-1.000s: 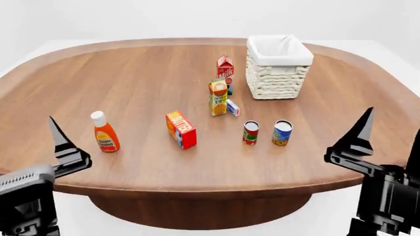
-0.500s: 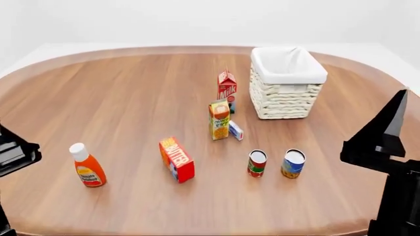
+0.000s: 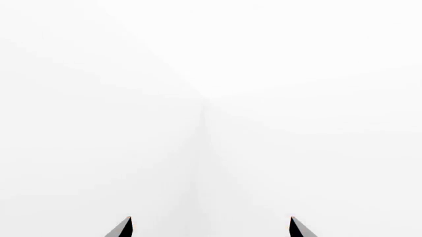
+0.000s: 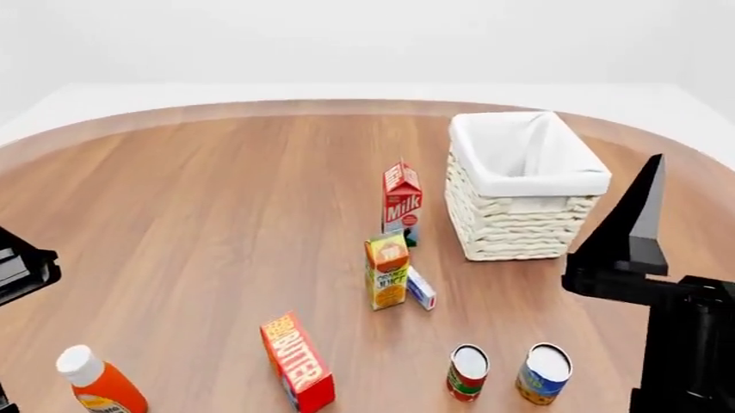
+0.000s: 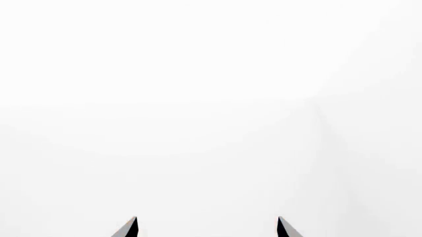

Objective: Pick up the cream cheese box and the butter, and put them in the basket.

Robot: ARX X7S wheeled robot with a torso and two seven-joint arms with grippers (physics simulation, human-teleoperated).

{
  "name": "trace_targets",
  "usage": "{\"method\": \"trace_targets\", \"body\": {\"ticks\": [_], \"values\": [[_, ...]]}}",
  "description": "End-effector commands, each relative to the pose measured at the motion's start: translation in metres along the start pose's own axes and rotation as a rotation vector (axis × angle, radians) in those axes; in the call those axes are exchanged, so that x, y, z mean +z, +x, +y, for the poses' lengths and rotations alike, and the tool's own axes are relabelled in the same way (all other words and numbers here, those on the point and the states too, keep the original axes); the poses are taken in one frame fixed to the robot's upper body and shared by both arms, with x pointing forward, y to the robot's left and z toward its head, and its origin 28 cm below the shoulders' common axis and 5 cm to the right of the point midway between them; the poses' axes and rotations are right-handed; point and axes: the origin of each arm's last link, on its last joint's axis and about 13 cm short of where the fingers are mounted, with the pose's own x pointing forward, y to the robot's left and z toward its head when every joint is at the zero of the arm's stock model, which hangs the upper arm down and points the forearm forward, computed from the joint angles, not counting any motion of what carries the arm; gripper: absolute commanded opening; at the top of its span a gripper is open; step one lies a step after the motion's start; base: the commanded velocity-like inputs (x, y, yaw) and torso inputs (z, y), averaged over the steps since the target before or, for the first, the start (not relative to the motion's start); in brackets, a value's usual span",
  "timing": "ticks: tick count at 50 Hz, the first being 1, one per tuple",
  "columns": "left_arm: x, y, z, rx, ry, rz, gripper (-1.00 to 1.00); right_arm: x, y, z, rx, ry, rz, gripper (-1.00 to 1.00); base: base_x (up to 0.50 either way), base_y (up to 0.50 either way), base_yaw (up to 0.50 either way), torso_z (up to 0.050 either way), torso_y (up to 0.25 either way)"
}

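Broadly, the oval brown wooden table (image 4: pixel 206 198) carries everything, and the cream-white woven rectangular basket with a white cloth liner (image 4: pixel 522 185) stands upright on it, its opening facing up and its long axis running away from the robot. Just beside the basket, toward the table's middle, stands the red milk carton (image 4: pixel 401 200); nearer the robot than that is the upright orange juice carton (image 4: pixel 387 270). The red-orange butter box with white lettering (image 4: pixel 298 360) stands on a long edge, well apart from the basket toward the robot, its long axis running diagonally. The small flat white and blue cream cheese box (image 4: pixel 422 288) lies touching the juice carton on the basket's side, its length angled toward the robot. Both the left gripper (image 3: pixel 209 226) and the right gripper (image 5: pixel 205 226) show two tips spread wide, holding nothing.
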Motion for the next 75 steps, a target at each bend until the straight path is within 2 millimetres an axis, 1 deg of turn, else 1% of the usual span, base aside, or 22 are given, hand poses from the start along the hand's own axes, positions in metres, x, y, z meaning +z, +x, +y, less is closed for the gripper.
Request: {"method": "trace_targets", "body": {"ticks": [1, 15, 52, 53, 55, 59, 60, 62, 64, 66, 69, 72, 73, 75], "values": [[0.002, -0.001, 0.004, 0.006, 0.004, -0.007, 1.00, 0.004, -0.001, 0.001, 0.020, -0.020, -0.013, 1.00, 0.50, 0.00, 0.00, 0.000, 0.000], [0.007, 0.000, 0.004, 0.006, -0.001, -0.018, 1.00, 0.005, 0.000, 0.002, 0.027, -0.019, -0.016, 1.00, 0.50, 0.00, 0.00, 0.000, 0.000], [0.004, 0.000, 0.005, 0.004, 0.008, -0.004, 1.00, 0.006, -0.001, 0.005, 0.053, -0.020, -0.007, 1.00, 0.50, 0.01, 0.00, 0.000, 0.001], [0.004, 0.000, 0.004, 0.003, 0.008, -0.003, 1.00, 0.005, -0.001, 0.005, 0.058, -0.036, 0.014, 1.00, 0.50, 0.02, 0.00, 0.000, 0.000], [0.004, 0.000, 0.004, 0.002, 0.008, -0.003, 1.00, 0.004, -0.001, 0.008, 0.075, -0.024, 0.122, 1.00, 0.23, 0.01, 0.00, 0.000, 0.000], [0.003, -0.001, 0.004, -0.002, 0.009, 0.000, 1.00, 0.004, -0.003, 0.013, 0.126, -0.019, 0.237, 1.00, 0.00, 0.00, 0.00, 0.000, 0.000], [0.003, -0.001, 0.004, -0.002, 0.010, 0.000, 1.00, 0.005, -0.004, 0.014, 0.155, 0.006, 0.311, 1.00, 0.00, 0.00, 0.00, 0.000, 0.000], [0.004, 0.000, 0.004, -0.002, 0.010, 0.000, 1.00, 0.006, -0.003, 0.015, 0.172, -0.002, 0.380, 1.00, 0.00, 0.00, 0.00, 0.000, 0.000], [0.004, -0.001, 0.004, -0.001, 0.010, 0.001, 1.00, 0.010, -0.002, 0.015, 0.192, -0.004, 0.403, 1.00, 0.00, 0.00, 0.00, 0.000, 0.000], [0.003, -0.001, 0.003, -0.003, 0.010, 0.003, 1.00, 0.012, -0.002, 0.015, 0.193, -0.022, 0.514, 1.00, 0.00, 0.00, 0.00, 0.000, 0.000], [0.003, -0.001, 0.003, -0.005, 0.011, 0.003, 1.00, 0.016, -0.001, 0.013, 0.193, -0.005, 0.631, 1.00, 0.00, 0.00, 0.00, 0.000, 0.000], [0.004, -0.001, 0.003, -0.004, 0.013, 0.001, 1.00, 0.024, -0.001, 0.011, 0.222, 0.050, 0.770, 1.00, 0.00, 0.00, 0.00, 0.000, 0.000], [0.005, 0.000, 0.003, -0.003, 0.013, 0.001, 1.00, 0.026, -0.001, 0.011, 0.245, 0.019, 0.823, 1.00, 0.00, 0.00, 0.00, 0.000, 0.000], [0.005, 0.000, 0.004, -0.001, 0.013, 0.000, 1.00, 0.031, 0.000, 0.010, 0.268, 0.020, 0.830, 1.00, 0.00, 0.00, 0.00, 0.000, 0.000]]}}
